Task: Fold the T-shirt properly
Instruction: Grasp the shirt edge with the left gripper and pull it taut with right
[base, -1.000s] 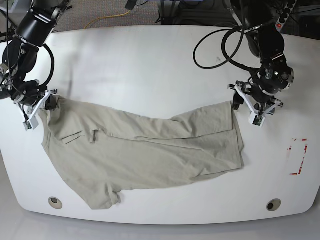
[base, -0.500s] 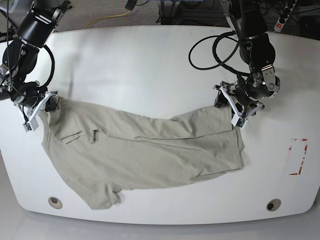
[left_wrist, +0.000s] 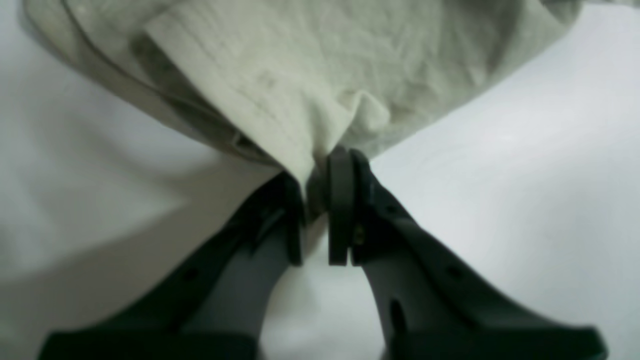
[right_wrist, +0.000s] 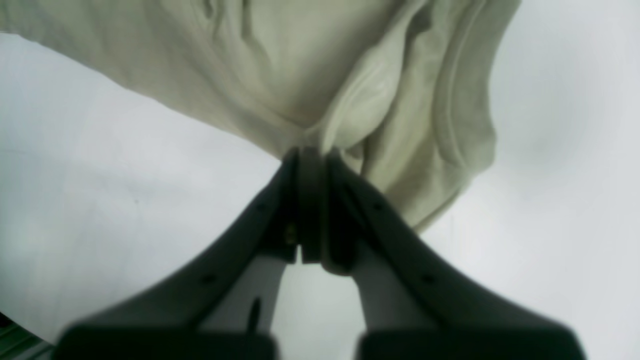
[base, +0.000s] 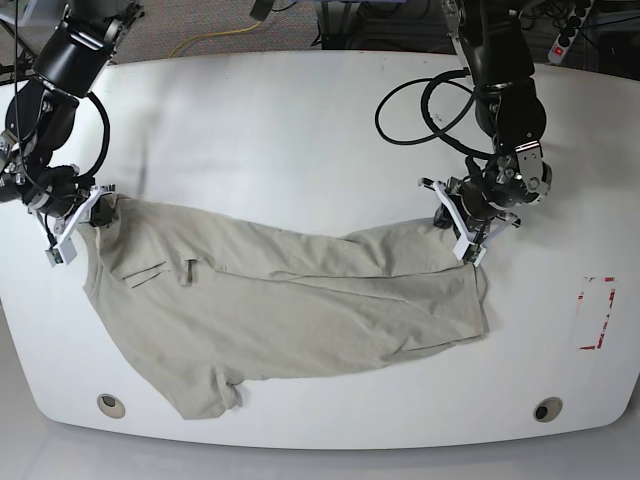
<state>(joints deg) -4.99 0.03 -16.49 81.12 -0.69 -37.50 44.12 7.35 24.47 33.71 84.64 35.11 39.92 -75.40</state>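
The khaki-beige T-shirt (base: 280, 300) lies spread and wrinkled across the front half of the white table (base: 300, 130), neck end on the left. In the base view my left gripper (base: 462, 228) sits at the shirt's upper right corner. Its wrist view shows the left gripper (left_wrist: 316, 170) shut on a pinch of the T-shirt (left_wrist: 310, 75) at the hem. At the far left, my right gripper (base: 85, 210) holds the shirt's upper left corner. In its wrist view the right gripper (right_wrist: 312, 155) is shut tight on bunched T-shirt (right_wrist: 325, 65) fabric.
A red-marked rectangle (base: 597, 312) is on the table at the right. Two round holes (base: 110, 404) (base: 546, 409) sit near the front edge. Black cables (base: 420, 100) loop over the table behind the left arm.
My left gripper has moved left from beside the shirt onto its upper right corner and closed on the fabric. The right gripper has stayed shut on the left corner, barely shifting.
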